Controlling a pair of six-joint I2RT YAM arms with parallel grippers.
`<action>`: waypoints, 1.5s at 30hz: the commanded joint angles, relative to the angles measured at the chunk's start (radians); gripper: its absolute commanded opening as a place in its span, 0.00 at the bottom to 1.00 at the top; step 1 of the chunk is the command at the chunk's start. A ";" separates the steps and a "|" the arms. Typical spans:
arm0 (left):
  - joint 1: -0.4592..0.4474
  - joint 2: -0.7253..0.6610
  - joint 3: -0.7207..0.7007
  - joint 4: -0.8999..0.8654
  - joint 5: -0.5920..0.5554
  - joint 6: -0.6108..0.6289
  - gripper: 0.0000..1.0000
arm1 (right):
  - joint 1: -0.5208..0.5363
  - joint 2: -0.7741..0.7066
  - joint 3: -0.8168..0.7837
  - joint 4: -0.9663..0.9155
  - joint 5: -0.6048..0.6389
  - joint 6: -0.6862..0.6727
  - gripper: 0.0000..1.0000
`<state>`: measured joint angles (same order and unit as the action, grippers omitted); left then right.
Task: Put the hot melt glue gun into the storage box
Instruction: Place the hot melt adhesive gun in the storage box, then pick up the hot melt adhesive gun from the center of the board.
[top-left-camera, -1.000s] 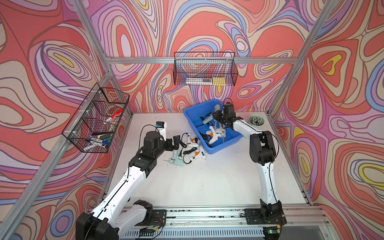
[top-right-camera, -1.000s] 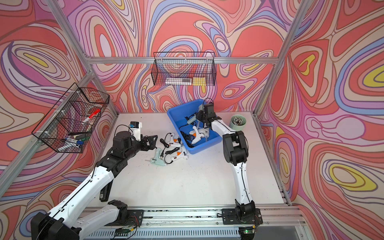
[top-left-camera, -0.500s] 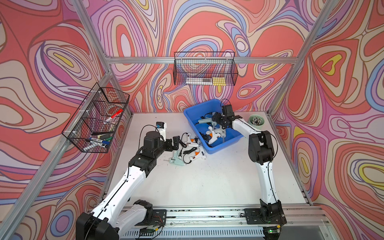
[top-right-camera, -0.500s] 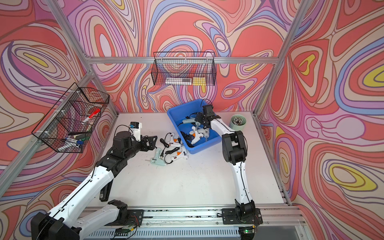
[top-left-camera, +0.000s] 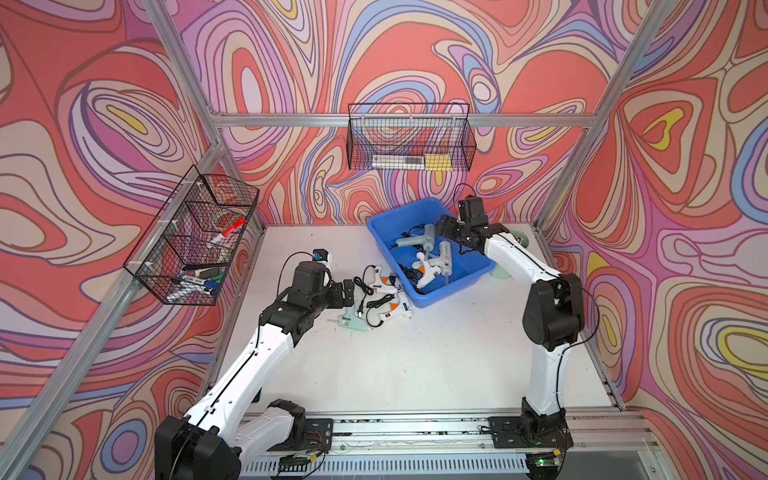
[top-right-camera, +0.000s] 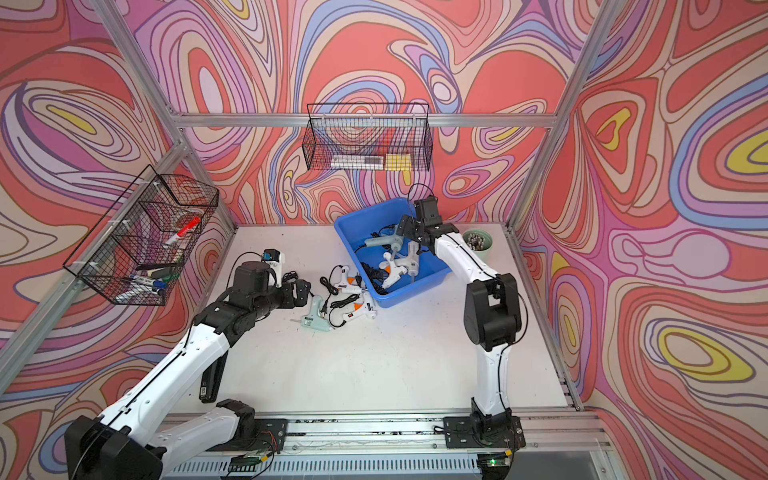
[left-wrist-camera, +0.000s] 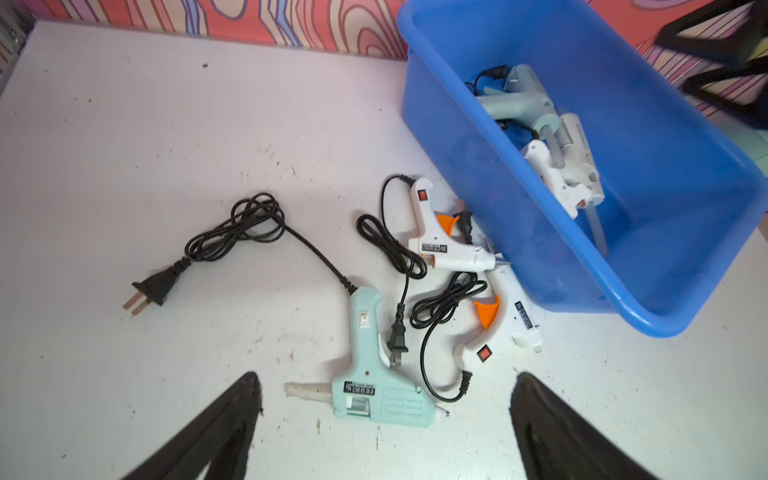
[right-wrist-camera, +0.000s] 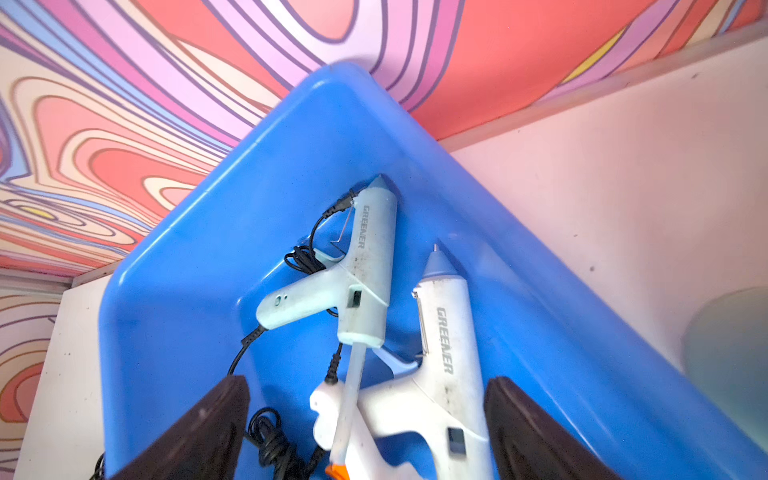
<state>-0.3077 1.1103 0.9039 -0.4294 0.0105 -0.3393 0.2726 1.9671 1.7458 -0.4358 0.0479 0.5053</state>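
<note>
Three glue guns (right-wrist-camera: 365, 266), it seems, lie in the storage box (top-left-camera: 446, 295) under the wide, empty right gripper (right-wrist-camera: 365, 386); three loose guns (left-wrist-camera: 370, 374) wait by the wide, empty left gripper (left-wrist-camera: 386, 376).

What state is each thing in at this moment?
storage box: upright on the table, three glue guns inside.
pale green glue gun: lying in the box, cord attached.
white glue gun: lying in the box beside it.
mint glue gun: lying on the table, outside the box.
small white glue guns: two, lying on the table beside the box.
left gripper: open, empty, near the mint glue gun.
right gripper: open, empty, over the box.
</note>
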 joint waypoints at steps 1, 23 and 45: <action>0.004 0.042 0.016 -0.142 0.000 -0.045 0.92 | 0.027 -0.111 -0.077 -0.002 0.055 -0.056 0.98; 0.005 0.615 0.225 -0.052 -0.066 -0.031 0.56 | 0.149 -0.548 -0.452 0.006 0.277 -0.017 0.98; 0.005 0.734 0.228 -0.035 -0.007 -0.012 0.67 | 0.165 -0.612 -0.497 0.016 0.301 -0.010 0.98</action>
<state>-0.3077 1.8149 1.1477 -0.4641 0.0120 -0.3672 0.4274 1.3743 1.2629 -0.4263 0.3336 0.4908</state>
